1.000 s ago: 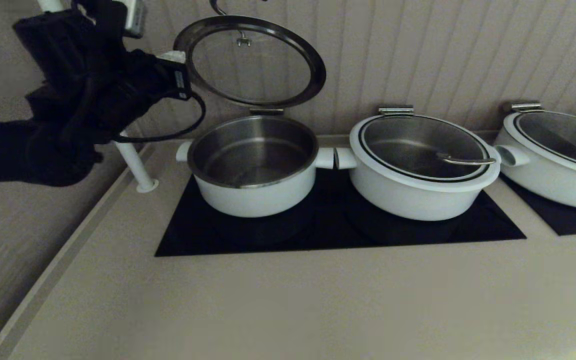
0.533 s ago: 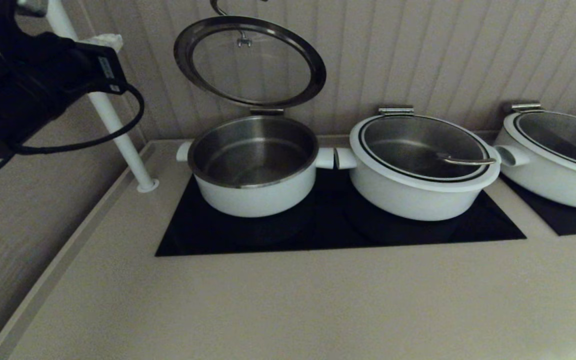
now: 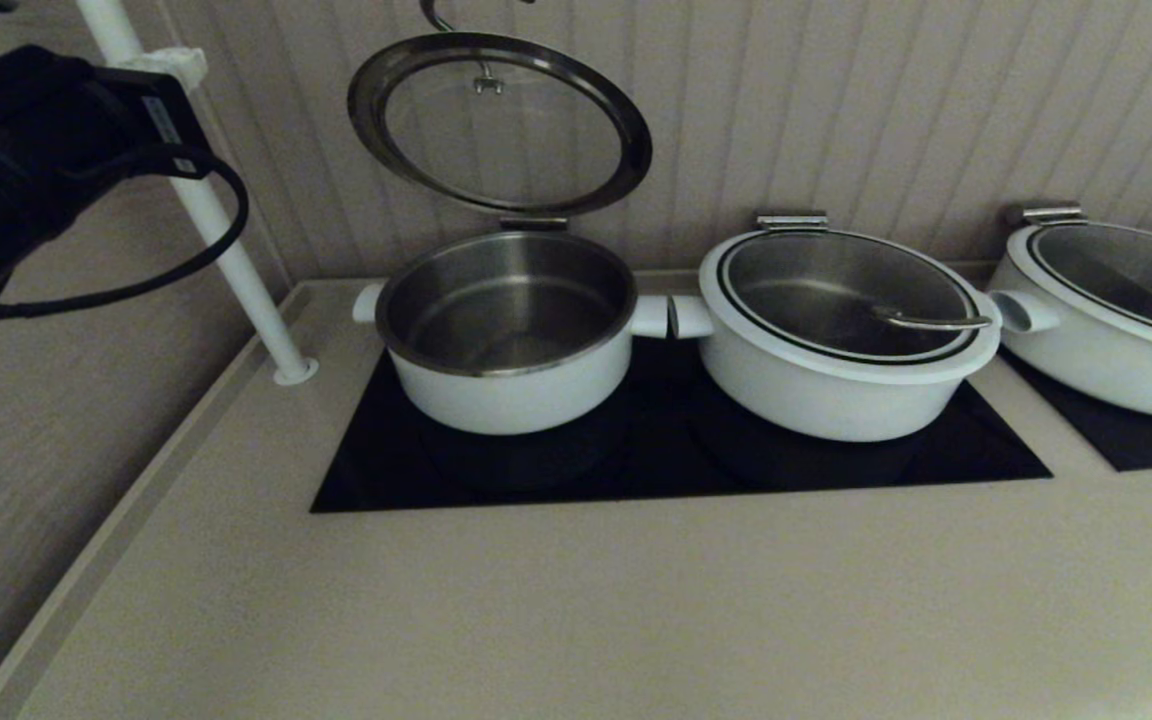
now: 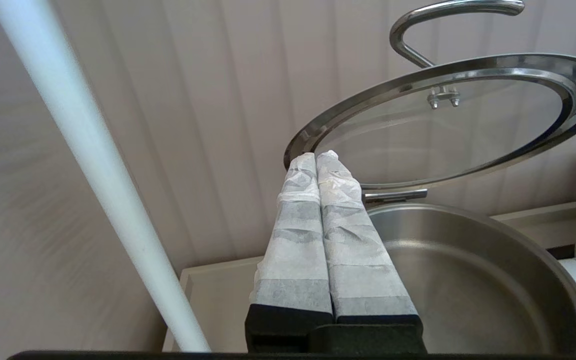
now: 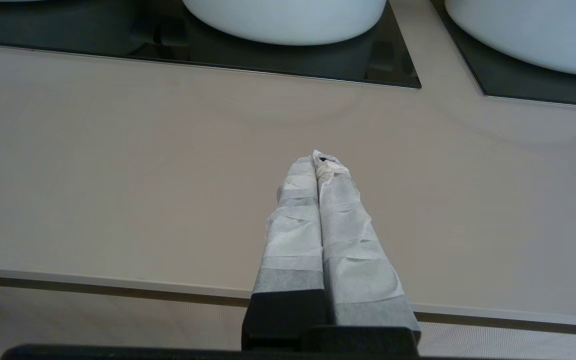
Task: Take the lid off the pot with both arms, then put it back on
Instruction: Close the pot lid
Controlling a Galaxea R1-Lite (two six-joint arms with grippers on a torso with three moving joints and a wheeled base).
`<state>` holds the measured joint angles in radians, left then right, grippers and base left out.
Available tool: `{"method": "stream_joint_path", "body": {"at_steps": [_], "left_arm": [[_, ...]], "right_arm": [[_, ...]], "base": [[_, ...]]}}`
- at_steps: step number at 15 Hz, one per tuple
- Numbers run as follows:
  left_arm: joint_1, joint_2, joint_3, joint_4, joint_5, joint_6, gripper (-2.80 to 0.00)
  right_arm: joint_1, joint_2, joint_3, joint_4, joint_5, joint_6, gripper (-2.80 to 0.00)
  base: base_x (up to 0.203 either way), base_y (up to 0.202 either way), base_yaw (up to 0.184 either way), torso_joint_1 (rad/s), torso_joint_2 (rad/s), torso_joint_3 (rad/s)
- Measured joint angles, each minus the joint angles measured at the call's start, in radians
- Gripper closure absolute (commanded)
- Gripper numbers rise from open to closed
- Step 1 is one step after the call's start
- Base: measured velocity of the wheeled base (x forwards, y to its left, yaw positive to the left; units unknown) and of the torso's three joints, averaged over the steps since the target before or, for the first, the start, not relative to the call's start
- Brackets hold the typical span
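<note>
Kitchen, white pots (image 3: 836, 340), black cooktop (image 3: 676, 450)

Head view is dim and flat; counter (image 3: 576, 600) grainy and soft toward 6 o'clock. Left arm (image 3: 6, 150) at 10 o'clock is a near-black mass, no detail. Faint sheen inside the pot (image 3: 506, 300), thin highlight on the lid (image 3: 501, 120) rim. Wrist views much brighter, even light. Pole (image 4: 93, 175) at 9 o'clock in the left wrist view is blurred. Cooktop glass (image 5: 268, 55) reflects the pots above it; taped fingers (image 5: 298, 235) sharp.
</note>
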<state>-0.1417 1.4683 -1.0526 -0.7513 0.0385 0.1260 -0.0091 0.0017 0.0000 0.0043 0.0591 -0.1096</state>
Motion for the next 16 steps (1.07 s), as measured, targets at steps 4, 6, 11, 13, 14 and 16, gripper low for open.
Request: {"method": "stream_joint_path", "body": {"at_steps": [4,6,11,13,14,16], "left_arm": [[0.039,0.01,-0.03,0.02,-0.088,0.01,0.0],[0.046,0.026,-0.058,0.037,-0.095,0.011,0.0],[0.045,0.087,-0.224,0.126,-0.097,0.023,0.0],[0.035,0.126,-0.303,0.156,-0.098,0.038,0.0],[0.028,0.143,-0.33,0.17,-0.102,0.043,0.0],[0.017,0.173,-0.369,0.173,-0.162,0.044,0.0]], "right_arm": [[0.0,0.0,0.0,0.0,0.0,0.0,0.0],[0.0,0.0,0.0,0.0,0.0,0.0,0.0],[0.0,0.0,0.0,0.0,0.0,0.0,0.0],[0.0,0.0,0.0,0.0,0.0,0.0,0.0],[0.0,0.0,0.0,0.0,0.0,0.0,0.0],[0.0,0.0,0.0,0.0,0.0,0.0,0.0]], "base": [[0.0,0.0,0.0,0.0,0.0,0.0],[0.0,0.0,0.0,0.0,0.0,0.0],[0.0,0.0,0.0,0.0,0.0,0.0],[0.0,0.0,0.0,0.0,0.0,0.0],[0.0,0.0,0.0,0.0,0.0,0.0],[0.0,0.0,0.0,0.0,0.0,0.0]]}}
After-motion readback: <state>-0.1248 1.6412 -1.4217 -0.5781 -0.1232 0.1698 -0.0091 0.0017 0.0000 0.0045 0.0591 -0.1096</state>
